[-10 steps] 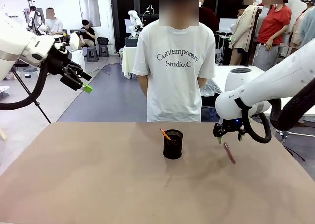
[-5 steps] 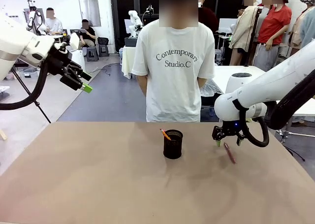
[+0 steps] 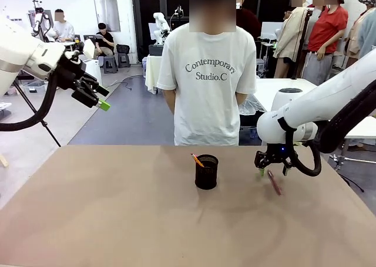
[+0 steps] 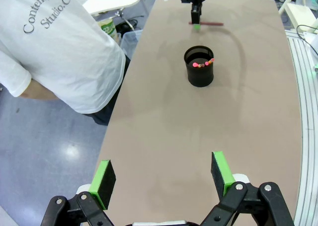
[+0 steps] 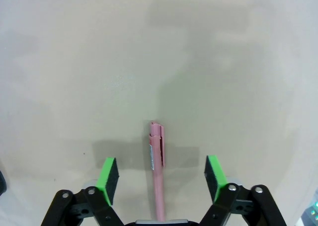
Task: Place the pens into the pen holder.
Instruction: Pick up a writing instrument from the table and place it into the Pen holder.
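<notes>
Right tool (image 3: 272,172) is seen low at right centre of the front view, directly over the maroon pen (image 3: 274,182), which lies flat on the surface (image 3: 117,220). In the right wrist view the green pads (image 5: 110,175) are spread on either side of the barrel, nothing pinched yet. Left tool (image 3: 94,97) is held high at upper left, jaws spread, empty. Pen holder (image 3: 206,172) stands upright at frame centre, well apart from the lying pen; a yellow-orange pencil (image 3: 197,160) leans out of it, and a pink-red tip (image 4: 201,64) is seen inside in the left wrist view. The pen is judged light, stiff, smooth and liable to roll or slip. A hold mid-barrel, across its width just below the clip, is judged best. Tilting upright is needed before the drop.
</notes>
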`<state>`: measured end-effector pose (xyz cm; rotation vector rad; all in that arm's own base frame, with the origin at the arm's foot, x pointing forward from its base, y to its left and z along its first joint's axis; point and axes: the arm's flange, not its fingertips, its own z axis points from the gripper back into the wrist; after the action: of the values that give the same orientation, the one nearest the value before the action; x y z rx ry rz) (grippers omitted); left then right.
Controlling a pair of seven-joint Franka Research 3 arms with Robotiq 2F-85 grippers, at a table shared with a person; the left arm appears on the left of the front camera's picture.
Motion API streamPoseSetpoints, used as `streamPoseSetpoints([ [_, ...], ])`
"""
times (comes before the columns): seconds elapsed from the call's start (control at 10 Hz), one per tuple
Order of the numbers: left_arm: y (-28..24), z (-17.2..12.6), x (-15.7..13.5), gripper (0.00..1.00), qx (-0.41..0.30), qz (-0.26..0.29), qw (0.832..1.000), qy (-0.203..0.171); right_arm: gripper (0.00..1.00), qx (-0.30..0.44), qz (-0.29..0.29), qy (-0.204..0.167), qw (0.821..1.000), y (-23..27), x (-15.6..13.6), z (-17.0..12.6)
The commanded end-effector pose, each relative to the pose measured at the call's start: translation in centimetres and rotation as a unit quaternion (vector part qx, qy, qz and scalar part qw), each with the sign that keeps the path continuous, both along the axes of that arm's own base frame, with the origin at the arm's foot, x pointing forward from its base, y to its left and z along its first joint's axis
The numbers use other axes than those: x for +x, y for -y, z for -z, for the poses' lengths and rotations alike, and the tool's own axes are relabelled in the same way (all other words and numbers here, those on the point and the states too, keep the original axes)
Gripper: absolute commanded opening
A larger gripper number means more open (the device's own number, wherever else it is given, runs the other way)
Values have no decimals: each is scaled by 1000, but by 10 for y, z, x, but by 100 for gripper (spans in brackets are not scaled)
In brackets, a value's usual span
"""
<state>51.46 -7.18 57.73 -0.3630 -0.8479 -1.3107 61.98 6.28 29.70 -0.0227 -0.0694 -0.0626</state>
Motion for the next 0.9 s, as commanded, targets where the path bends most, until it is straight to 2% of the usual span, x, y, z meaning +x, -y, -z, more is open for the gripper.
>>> streamPoseSetpoints([
  [0.0,-2,-1,-1,100,1,-3,1000,2,51,9,-11,-5,1000,2,9,-2],
  [0.2,-2,-1,-1,100,1,-3,1000,2,11,10,-8,-7,1000,2,10,-2],
  [0.3,-2,-1,-1,100,1,-3,1000,2,0,10,-7,-7,1000,2,11,-2],
  [0.8,-2,-1,-1,100,1,-3,1000,2,0,12,-5,-11,1000,2,9,-1],
])
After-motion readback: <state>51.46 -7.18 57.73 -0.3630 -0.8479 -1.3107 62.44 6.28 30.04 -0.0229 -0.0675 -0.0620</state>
